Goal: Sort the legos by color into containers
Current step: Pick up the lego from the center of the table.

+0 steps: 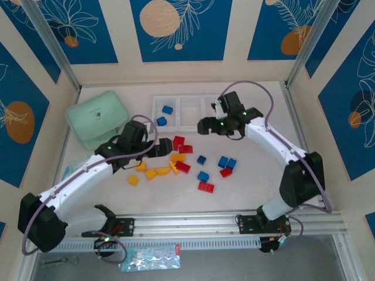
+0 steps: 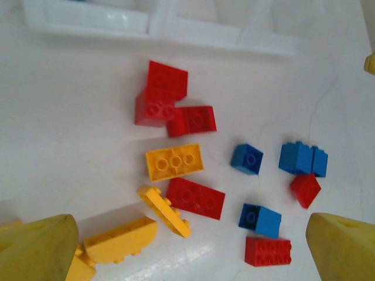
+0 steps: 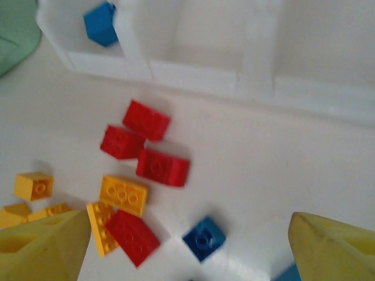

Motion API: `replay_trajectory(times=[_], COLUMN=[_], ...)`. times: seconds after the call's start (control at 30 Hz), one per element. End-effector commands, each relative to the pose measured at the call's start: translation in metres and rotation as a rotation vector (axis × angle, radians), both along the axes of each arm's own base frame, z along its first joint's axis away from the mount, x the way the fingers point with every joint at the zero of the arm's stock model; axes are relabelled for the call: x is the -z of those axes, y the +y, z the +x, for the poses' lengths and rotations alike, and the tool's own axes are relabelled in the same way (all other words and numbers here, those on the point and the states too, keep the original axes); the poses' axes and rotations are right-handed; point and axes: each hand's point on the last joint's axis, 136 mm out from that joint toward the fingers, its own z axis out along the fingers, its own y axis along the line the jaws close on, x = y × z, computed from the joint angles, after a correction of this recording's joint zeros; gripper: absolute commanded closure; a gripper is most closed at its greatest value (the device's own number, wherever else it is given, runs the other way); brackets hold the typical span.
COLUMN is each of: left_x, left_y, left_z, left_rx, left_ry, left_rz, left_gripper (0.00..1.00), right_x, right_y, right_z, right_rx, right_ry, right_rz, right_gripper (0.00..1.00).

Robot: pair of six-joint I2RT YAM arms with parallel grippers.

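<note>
Legos (image 1: 205, 187) lie mostly loose on the table (image 1: 246, 193), scattered on the near side of the tray (image 1: 190, 98). Two blue bricks (image 1: 167, 109) sit inside the tray's left-end compartment, one behind the other. Closest to the tray's front wall is a cluster of three red bricks (image 2: 161, 96). Just farther from the tray lie a yellow brick (image 2: 174, 161) and a longer red brick (image 2: 196, 198) with a yellow plate (image 2: 164, 211) against it. Toward the tray's right end, loose blue pieces (image 2: 302, 158) are mixed with two small red ones. The left claw (image 2: 190, 234) hovers over this scatter in front of the tray's left half, its yellow fingers (image 2: 35, 252) spread wide with nothing between them. The right claw (image 3: 187, 240) hangs at the tray's front edge, right of its middle, fingers (image 3: 331, 246) likewise wide apart and holding nothing. A mint-green box (image 1: 96, 120) stands just left of the tray.
</note>
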Motion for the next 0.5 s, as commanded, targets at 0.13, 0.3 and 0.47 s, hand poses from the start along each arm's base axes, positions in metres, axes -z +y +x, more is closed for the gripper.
replay_trajectory(times=[0.13,0.3,0.47], left_x=[0.011,0.023,0.038], left_y=[-0.046,-0.079,-0.109], left_z=[-0.014,-0.015,-0.013], left_rx=[0.126,0.196,0.257], left_ry=[0.049,0.06,0.063], left_rz=[0.073,0.108,0.17], left_gripper=[0.05,0.08,0.14], right_x=[0.014,0.026,0.039], right_y=[-0.039,-0.057,-0.064], right_z=[-0.066,-0.094,-0.11], right_rx=[0.086,0.151,0.208], right_ry=[0.179,0.255,0.32], right_rz=[0.087,0.12,0.155], right_gripper=[0.05,0.01,0.01])
